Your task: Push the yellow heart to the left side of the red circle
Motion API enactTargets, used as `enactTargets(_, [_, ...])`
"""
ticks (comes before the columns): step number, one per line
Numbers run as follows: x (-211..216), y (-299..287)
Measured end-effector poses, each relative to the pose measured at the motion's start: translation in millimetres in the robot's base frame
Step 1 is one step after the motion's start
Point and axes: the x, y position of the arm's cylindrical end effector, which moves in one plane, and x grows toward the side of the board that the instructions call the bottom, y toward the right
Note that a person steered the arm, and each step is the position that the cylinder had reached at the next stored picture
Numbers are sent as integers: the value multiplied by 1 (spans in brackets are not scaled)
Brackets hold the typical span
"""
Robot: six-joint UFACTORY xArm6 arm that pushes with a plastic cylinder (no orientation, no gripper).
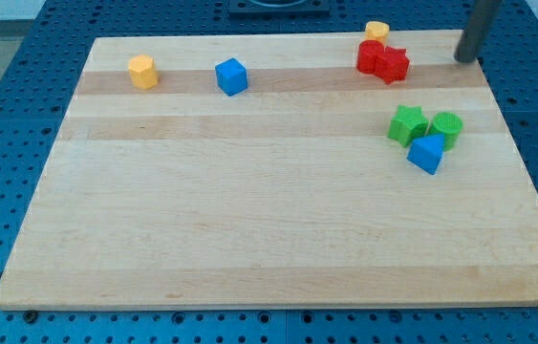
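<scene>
Wooden board (278, 239) seen on blue pegboard table (20, 86). Rod enters at view's top right; my tip (462, 58) set at board's top-right corner, w/ nothing touched or held, no gripper fitted. Red circle (371, 55) taken as ref. Yellow heart (376, 30) found just above it, touching. Red star-like block (394, 65) pressed to its right. Green pair (423, 125) plus blue block (427, 153) sit below-right. Blue cube (231, 76), yellow hexagon (142, 71) lie far left.
</scene>
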Motion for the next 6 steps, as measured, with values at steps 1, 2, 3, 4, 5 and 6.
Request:
enactTargets(1, [-32,-41])
enactTargets(2, [-32,-123])
enactTargets(3, [-31,-216])
enactTargets(4, [-22,-210])
enactTargets(5, [-18,-182])
enactTargets(6, [6,-182])
